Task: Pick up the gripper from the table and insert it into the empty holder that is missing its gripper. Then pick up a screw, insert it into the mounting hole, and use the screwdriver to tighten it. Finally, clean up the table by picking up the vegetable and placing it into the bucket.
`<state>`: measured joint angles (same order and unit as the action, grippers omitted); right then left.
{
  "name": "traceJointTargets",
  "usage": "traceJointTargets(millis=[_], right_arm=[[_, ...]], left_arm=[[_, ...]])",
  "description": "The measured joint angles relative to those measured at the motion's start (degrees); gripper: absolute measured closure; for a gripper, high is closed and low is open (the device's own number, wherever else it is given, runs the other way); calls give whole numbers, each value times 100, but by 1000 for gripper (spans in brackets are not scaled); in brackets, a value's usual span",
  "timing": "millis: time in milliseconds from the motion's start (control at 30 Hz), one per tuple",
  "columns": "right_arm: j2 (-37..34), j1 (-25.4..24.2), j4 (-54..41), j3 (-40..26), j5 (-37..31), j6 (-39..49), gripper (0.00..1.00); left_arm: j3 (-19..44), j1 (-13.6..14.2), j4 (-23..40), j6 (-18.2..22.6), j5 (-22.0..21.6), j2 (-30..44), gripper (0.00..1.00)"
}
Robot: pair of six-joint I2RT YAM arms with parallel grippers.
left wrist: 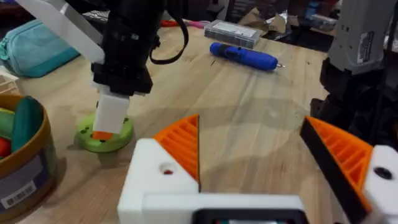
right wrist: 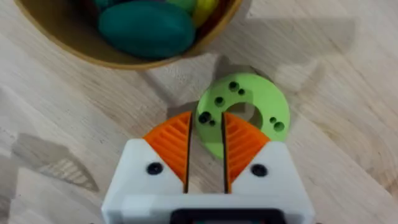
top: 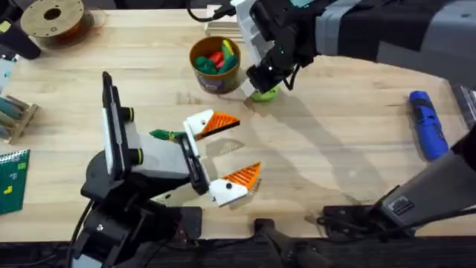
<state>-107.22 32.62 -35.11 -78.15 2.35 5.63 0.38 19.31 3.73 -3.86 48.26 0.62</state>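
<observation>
My right gripper (top: 264,83) (right wrist: 206,140) reaches down beside the bucket (top: 214,63), open by a narrow gap, its orange tips over the edge of a bright green disc (right wrist: 249,102) with small dark holes. Whether these hold a screw I cannot tell. My left gripper (top: 234,151) (left wrist: 261,155) hovers wide open over bare table (top: 335,149), nothing between its fingers. The dark-green vegetable (top: 162,135) lies just beside its wrist. The blue screwdriver (top: 428,123) (left wrist: 242,56) rests at the far right. Every finger block in view carries an orange tip; the loose gripper and the holder are out of view.
The bucket (right wrist: 74,53) holds red, green and yellow toy vegetables. A filament spool (top: 52,18) sits at the back left. A wooden rack (top: 15,115) and a green board (top: 11,179) lie along the left edge. A grey box (left wrist: 233,31) lies beyond the screwdriver.
</observation>
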Motion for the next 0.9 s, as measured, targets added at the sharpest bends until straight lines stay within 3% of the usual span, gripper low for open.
traceJointTargets(millis=[300,500,900], right_arm=[[-203,37,22,-2,-20,2,831],[-201,35,33,-7,-105,17,989],[-201,35,-29,-50,-111,20,993]], left_arm=[[0,0,0,0,1,0,15],[0,0,0,0,-1,0,15],[0,0,0,0,-1,0,15]])
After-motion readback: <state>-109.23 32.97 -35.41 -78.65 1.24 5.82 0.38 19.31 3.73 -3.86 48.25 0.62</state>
